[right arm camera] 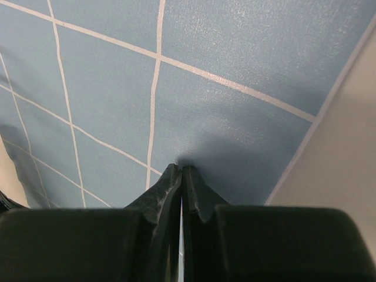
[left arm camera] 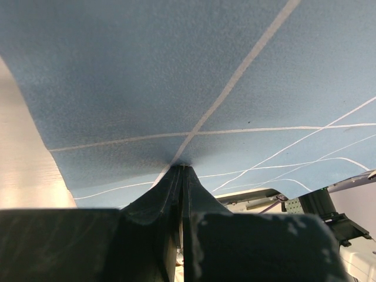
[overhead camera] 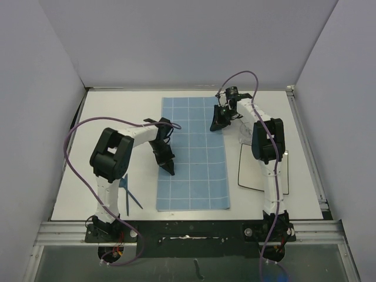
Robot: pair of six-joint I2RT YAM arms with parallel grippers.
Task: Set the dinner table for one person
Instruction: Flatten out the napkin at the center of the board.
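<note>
The large white rectangular tabletop [overhead camera: 106,117] lay under both arms, a black rail along its near edge. It touched neither pair of fingers: a blue cloth mat with a white grid [overhead camera: 194,176] covered its middle and lay between. The left gripper [overhead camera: 172,170] [left arm camera: 181,167] had its fingers fully closed, tips pressed to the mat near its left edge. The cloth puckered there, but whether a fold was pinched could not be told. The right gripper [overhead camera: 214,127] [right arm camera: 181,167] was likewise closed, tips on the mat near its far right edge, with bare tabletop just beside it. Two thin blue sticks [overhead camera: 130,197] lay left of the mat. A flat white piece with a thin dark outline [overhead camera: 249,176] lay partly under the right arm.
</note>
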